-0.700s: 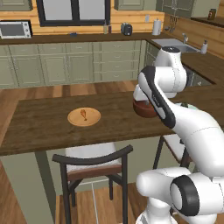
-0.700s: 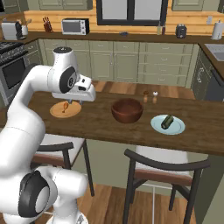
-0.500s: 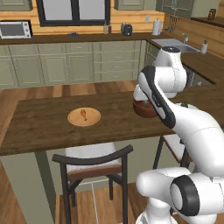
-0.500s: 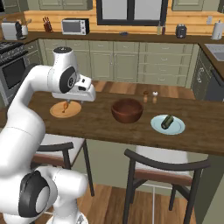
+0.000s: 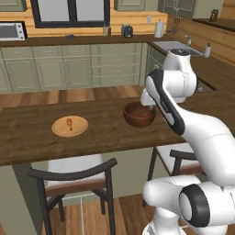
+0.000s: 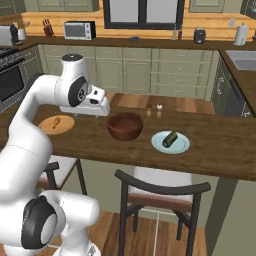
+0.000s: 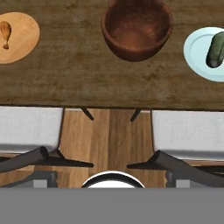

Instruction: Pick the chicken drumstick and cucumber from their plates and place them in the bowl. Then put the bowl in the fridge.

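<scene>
Bowl point(image 7: 136, 28) empty on worktop point(image 7: 78, 74) between drumstick point(image 7: 5, 33) and cucumber point(image 7: 215, 48); cannot tell gripper state.

Robot base shifts sideways along the surface point(image 6: 100, 137): in both base views the whole scene has slid left, a move of the cameras and not of the things. The bowl point(image 6: 125, 126), earlier right of centre in the right base view, now sits at mid-picture. The arm point(image 6: 80, 92) has travelled with the base, and its wrist has come closer to the bowl, now just beside the rim on the side of the wooden plate point(image 6: 56, 124). In the left base view the bowl point(image 5: 139, 114), earlier half hidden behind the arm, now shows nearly whole.
</scene>
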Available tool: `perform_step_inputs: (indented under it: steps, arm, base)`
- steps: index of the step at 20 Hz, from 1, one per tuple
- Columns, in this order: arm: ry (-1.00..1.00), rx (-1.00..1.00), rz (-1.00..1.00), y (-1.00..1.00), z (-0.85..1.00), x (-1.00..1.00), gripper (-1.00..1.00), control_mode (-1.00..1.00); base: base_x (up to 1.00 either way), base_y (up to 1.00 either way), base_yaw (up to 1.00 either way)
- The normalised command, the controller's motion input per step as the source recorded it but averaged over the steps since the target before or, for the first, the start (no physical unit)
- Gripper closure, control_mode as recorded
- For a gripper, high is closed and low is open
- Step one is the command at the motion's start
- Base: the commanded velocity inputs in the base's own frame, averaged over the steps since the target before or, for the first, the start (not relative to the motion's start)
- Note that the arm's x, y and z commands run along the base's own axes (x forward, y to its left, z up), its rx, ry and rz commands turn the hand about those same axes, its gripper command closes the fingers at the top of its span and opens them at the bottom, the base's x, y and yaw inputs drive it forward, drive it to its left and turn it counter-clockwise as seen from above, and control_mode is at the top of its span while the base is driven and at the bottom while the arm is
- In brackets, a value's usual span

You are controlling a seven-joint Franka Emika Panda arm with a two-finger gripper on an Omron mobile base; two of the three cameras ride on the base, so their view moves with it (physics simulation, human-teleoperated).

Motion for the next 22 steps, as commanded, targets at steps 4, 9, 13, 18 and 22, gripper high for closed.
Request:
perform_step_inputs:
  steps: [4, 9, 13, 18, 22]
  arm:
    - [0.0, 0.0, 0.0, 0.0, 0.0, 0.0, -1.0, 1.0]
    - [0.0, 0.0, 0.0, 0.0, 0.0, 0.0, -1.0, 1.0]
    - [0.0, 0.0, 0.0, 0.0, 0.0, 0.0, -1.0, -1.0]
    - [0.07, 0.0, 0.0, -0.73, -0.14, 0.45, -1.0, -1.0]
    - [0.2, 0.0, -0.04, -1.0, -0.34, 0.47, -1.0, -1.0]
  base:
    - [0.87, -0.11, 0.0]
    - [0.76, -0.01, 0.0]
    - [0.11, 0.0, 0.0]
    - [0.0, 0.0, 0.0]
    - [0.0, 0.0, 0.0]
